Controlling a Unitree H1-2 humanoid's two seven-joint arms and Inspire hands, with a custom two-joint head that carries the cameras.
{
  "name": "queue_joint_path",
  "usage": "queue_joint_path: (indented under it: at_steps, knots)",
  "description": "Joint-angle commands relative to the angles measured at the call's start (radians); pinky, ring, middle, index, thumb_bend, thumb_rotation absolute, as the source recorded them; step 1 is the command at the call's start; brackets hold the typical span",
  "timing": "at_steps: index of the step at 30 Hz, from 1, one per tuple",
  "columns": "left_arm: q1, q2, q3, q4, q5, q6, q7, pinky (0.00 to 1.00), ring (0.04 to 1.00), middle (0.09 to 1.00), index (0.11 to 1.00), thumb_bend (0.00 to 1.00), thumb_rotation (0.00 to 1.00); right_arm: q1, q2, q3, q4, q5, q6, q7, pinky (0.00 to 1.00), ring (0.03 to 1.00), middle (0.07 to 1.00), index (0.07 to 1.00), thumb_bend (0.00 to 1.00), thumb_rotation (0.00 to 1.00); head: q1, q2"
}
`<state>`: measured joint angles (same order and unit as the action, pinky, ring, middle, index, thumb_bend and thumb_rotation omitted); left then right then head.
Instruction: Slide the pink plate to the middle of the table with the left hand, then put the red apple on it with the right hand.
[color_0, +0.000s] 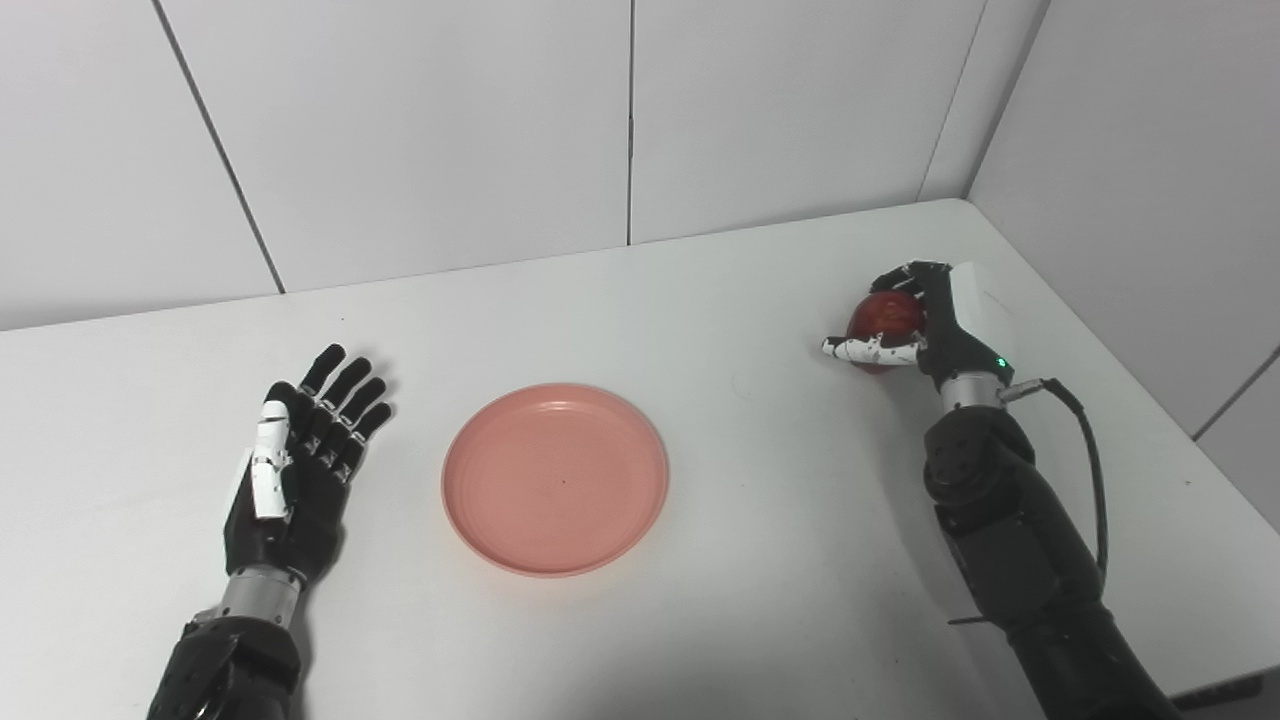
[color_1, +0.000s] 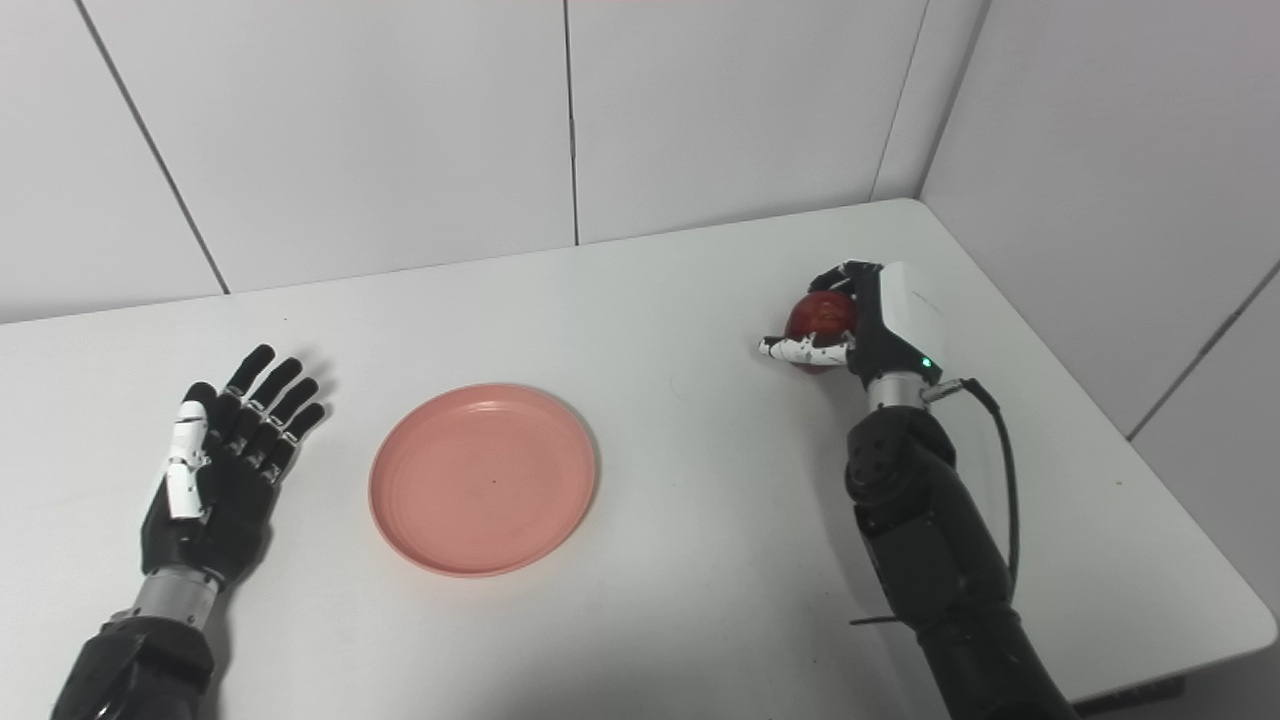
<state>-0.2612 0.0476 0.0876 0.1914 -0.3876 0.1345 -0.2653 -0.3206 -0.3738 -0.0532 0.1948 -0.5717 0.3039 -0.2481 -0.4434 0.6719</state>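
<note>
Within the right hand (color_0: 915, 320) fingers (color_0: 868, 349), the red apple (color_0: 885, 315) is grasped; judged rigid, smooth, best wrapped around its middle. Left hand (color_0: 295, 460) fingers are released, beside the pink plate (color_0: 555, 478) mid-bench (color_0: 700, 300).

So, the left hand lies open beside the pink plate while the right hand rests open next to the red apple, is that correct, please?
Not quite: the right hand is not open next to the red apple but has its fingers closed around it, as the right eye view shows. The left hand does lie open beside the pink plate.
</note>
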Motion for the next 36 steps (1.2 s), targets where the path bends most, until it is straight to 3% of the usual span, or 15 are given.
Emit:
queue_joint_path:
  at_steps: [1,7,15,21,27,31,36]
  knots:
    - [0.041,0.000,-0.003,0.035,0.011,0.068,0.026,0.89,0.882,0.880,0.866,0.36,1.00,-0.033,-0.027,0.000,-0.012,-0.013,-0.034,-0.028,0.27,0.357,0.442,0.484,0.52,0.14,0.001,-0.001]
    - [0.042,0.001,-0.002,0.040,0.008,0.066,0.022,0.90,0.886,0.887,0.873,0.37,1.00,-0.024,-0.022,-0.004,-0.034,-0.012,-0.031,-0.046,0.24,0.333,0.424,0.484,0.52,0.13,0.005,-0.001]
    - [0.044,-0.001,-0.007,0.030,0.014,0.068,0.027,0.89,0.884,0.884,0.868,0.37,1.00,-0.007,-0.025,-0.012,-0.110,-0.013,-0.045,-0.060,0.29,0.375,0.448,0.484,0.52,0.13,0.013,-0.002]
    - [0.044,-0.008,-0.006,0.029,0.009,0.072,0.031,0.90,0.886,0.886,0.871,0.36,1.00,-0.002,-0.020,-0.017,-0.221,-0.010,-0.002,-0.017,0.30,0.387,0.456,0.484,0.52,0.14,0.024,-0.004]
    - [0.047,-0.015,-0.013,0.019,0.018,0.073,0.040,0.89,0.882,0.884,0.868,0.36,1.00,-0.004,-0.017,-0.012,-0.304,-0.019,-0.005,0.017,0.33,0.408,0.465,0.484,0.52,0.14,0.048,-0.006]
    - [0.048,-0.022,-0.017,0.019,0.026,0.067,0.050,0.89,0.879,0.879,0.863,0.36,1.00,-0.010,-0.002,0.004,-0.365,-0.041,0.020,0.050,0.33,0.410,0.466,0.484,0.52,0.14,0.075,-0.009]
    - [0.052,-0.040,-0.026,0.009,0.036,0.063,0.067,0.87,0.870,0.872,0.856,0.36,1.00,-0.025,0.029,0.043,-0.420,-0.052,0.004,0.090,0.31,0.387,0.456,0.485,0.52,0.13,0.127,-0.011]
